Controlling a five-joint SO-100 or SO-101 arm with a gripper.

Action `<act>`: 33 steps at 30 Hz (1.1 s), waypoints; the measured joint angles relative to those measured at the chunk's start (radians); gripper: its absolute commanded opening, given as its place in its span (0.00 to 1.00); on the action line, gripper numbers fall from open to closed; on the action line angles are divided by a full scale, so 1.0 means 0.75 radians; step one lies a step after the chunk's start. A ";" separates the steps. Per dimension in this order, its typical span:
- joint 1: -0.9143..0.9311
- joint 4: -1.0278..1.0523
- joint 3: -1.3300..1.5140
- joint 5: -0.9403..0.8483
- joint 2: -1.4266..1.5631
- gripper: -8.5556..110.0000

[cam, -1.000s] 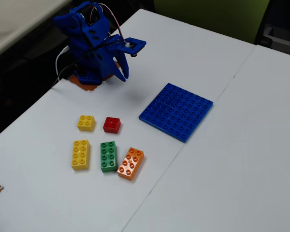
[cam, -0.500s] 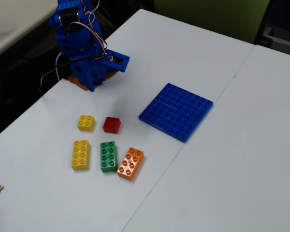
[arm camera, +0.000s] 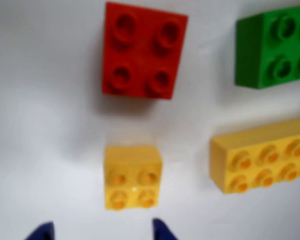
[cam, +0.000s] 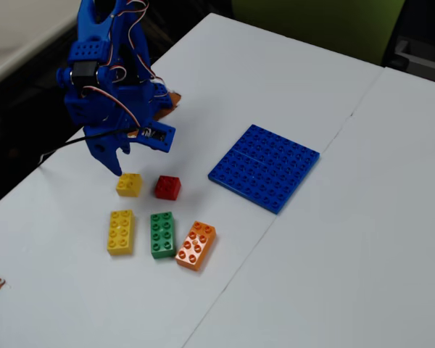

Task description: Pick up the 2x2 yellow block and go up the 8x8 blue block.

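The 2x2 yellow block (arm camera: 132,177) lies on the white table, just ahead of my gripper (arm camera: 102,232). The two blue fingertips (arm camera: 162,230) stand wide apart at the bottom edge of the wrist view, open and empty. In the fixed view the gripper (cam: 118,162) hovers just up and left of the yellow block (cam: 129,184), apart from it. The 8x8 blue block (cam: 264,167) lies flat on the table to the right of the bricks; it is out of the wrist view.
A red 2x2 brick (arm camera: 142,50) (cam: 167,187) sits next to the yellow one. A longer yellow brick (arm camera: 262,157) (cam: 121,232), a green brick (arm camera: 275,47) (cam: 162,234) and an orange brick (cam: 196,245) lie in a row nearer the camera. The table's left edge (cam: 29,188) is close.
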 measured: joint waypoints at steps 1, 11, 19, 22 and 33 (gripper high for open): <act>0.000 -0.014 -0.008 0.000 -0.018 0.29; 0.000 -0.139 -0.074 0.000 -0.178 0.30; 0.002 -0.225 -0.078 0.000 -0.309 0.30; 0.008 -0.237 -0.080 0.000 -0.344 0.29; 0.008 -0.245 -0.059 0.000 -0.380 0.09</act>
